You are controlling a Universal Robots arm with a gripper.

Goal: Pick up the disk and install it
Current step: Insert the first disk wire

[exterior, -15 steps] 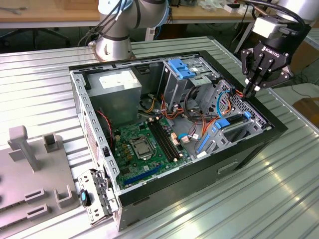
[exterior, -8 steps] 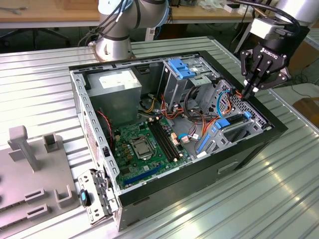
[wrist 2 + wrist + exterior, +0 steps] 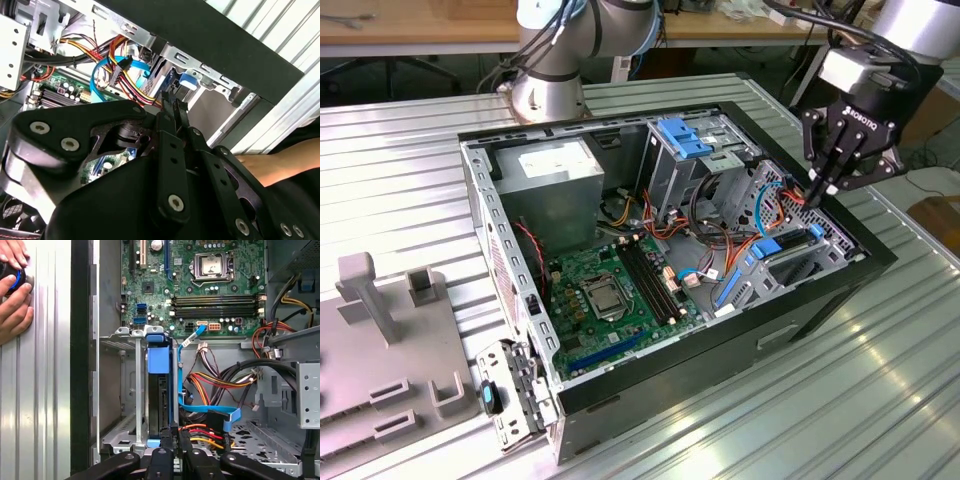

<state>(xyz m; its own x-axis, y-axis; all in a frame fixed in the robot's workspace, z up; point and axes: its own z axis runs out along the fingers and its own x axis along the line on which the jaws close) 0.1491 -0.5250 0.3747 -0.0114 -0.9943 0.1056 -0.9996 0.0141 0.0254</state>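
In the exterior view the gripper [image 3: 817,192] hangs at two o'clock of the computer case [image 3: 720,350]. Its jaws are clenched, tips at the disk [image 3: 159,405] standing in its bay [image 3: 127,390]

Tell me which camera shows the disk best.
The first wrist view: the disk stands edge-on in its metal cage, blue bracket framing it, ahead of the claw. The second wrist view catches a sliver beyond the claw; the exterior view, its blue bracket end.

Light is bright and even, coming from overhead. The ribbed metal table [image 3: 890,380] shows pale glare streaks just beside the computer case [image 3: 720,360], whose interior holds soft shadow under its walls.
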